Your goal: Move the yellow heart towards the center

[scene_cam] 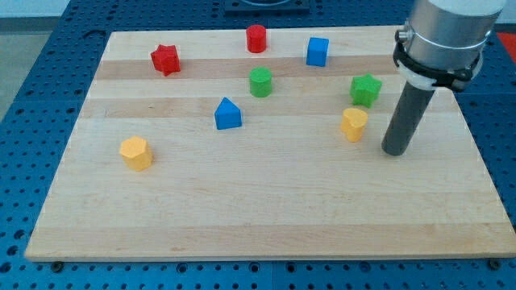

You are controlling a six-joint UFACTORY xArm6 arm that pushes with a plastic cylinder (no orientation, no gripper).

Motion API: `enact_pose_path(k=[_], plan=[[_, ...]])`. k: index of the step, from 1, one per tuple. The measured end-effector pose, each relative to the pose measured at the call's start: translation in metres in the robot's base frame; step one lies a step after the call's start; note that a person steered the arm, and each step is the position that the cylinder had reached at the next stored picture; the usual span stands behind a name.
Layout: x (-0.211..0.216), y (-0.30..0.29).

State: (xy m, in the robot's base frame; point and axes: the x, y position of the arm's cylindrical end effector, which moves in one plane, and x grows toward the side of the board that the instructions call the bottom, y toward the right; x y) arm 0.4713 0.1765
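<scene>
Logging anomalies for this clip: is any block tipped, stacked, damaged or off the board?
Nothing stands out. All eight blocks sit flat and apart on the wooden board. My tip rests just to the view's right of the yellow heart, not touching it.

On the wooden board (266, 217), my tip (394, 151) stands just to the view's right of the yellow heart block (353, 124), with the green star block (365, 89) above and the blue house-shaped block (228, 114) well left
</scene>
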Motion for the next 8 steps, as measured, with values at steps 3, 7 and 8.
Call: enact_pose_path(k=[3, 7, 8], plan=[[-0.022, 0.000], [-0.022, -0.020], [-0.022, -0.021]])
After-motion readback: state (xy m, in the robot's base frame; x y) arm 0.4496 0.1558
